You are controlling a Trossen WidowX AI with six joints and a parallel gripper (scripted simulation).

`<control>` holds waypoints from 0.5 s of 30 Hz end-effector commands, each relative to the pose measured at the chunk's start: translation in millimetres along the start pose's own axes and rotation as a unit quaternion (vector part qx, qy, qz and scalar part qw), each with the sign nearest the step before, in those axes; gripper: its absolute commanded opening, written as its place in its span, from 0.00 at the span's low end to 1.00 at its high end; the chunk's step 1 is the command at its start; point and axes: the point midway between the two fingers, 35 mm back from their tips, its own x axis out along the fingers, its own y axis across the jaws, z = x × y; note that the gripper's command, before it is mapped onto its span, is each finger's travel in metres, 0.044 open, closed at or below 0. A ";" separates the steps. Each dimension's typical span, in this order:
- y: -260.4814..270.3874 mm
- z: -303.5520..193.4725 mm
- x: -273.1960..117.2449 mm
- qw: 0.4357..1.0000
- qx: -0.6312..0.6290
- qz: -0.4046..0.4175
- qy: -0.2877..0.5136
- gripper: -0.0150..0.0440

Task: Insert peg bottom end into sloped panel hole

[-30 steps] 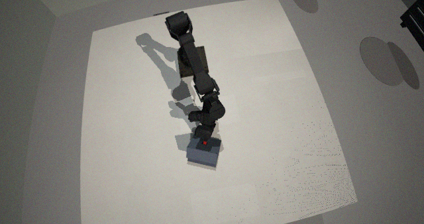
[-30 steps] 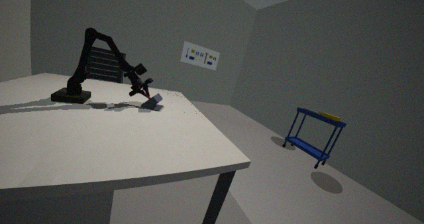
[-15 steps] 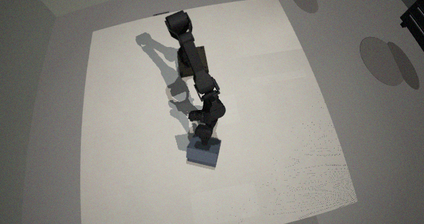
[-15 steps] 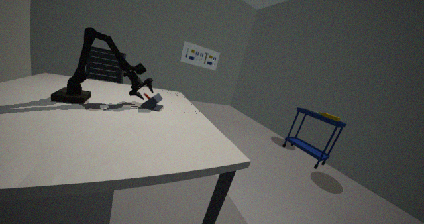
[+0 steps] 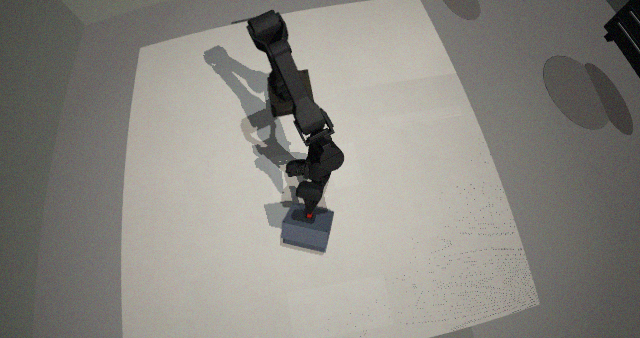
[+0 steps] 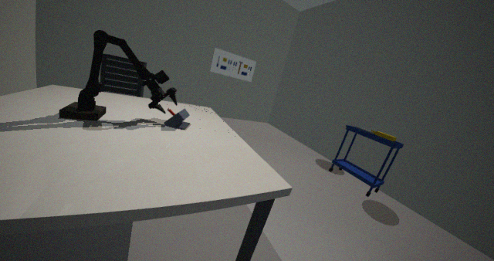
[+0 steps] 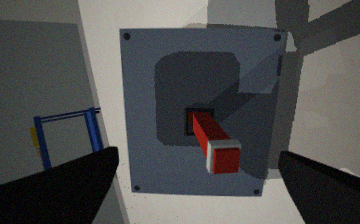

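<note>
A red square peg [image 5: 309, 216] [image 6: 170, 112] [image 7: 212, 136] with a pale band near its top stands in the square hole of the blue-grey sloped panel [image 5: 320, 221] [image 6: 178, 119] [image 7: 141, 125]. In the wrist view it leans a little toward the lower right, and a dark gap shows at the hole's left and upper edges. How deep its bottom end sits is hidden. My gripper [image 6: 168, 106] [image 7: 198, 157] is wide open, with one finger on each side of the peg's top and clear of it.
The panel block stands on the pale table [image 5: 200, 278] [image 6: 116, 168], in front of the arm's base [image 6: 82, 111]. A blue cart [image 6: 359, 172] [image 7: 93, 130] stands on the floor beyond the table's edge.
</note>
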 end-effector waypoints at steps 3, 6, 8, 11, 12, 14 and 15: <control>-0.3 -0.3 -8.0 1.000 0.001 -0.001 -0.002 1.00; -0.1 -0.9 -12.5 1.000 0.000 -0.002 -0.002 1.00; 0.0 -1.2 -15.5 1.000 0.000 -0.002 -0.002 1.00; 0.2 -1.7 -20.0 1.000 0.000 -0.002 -0.001 1.00; 0.3 -1.9 -21.5 1.000 0.000 -0.003 -0.001 1.00; 0.4 -2.2 -24.6 1.000 0.000 -0.003 -0.001 1.00; 0.4 -2.3 -26.1 1.000 0.000 -0.003 -0.001 1.00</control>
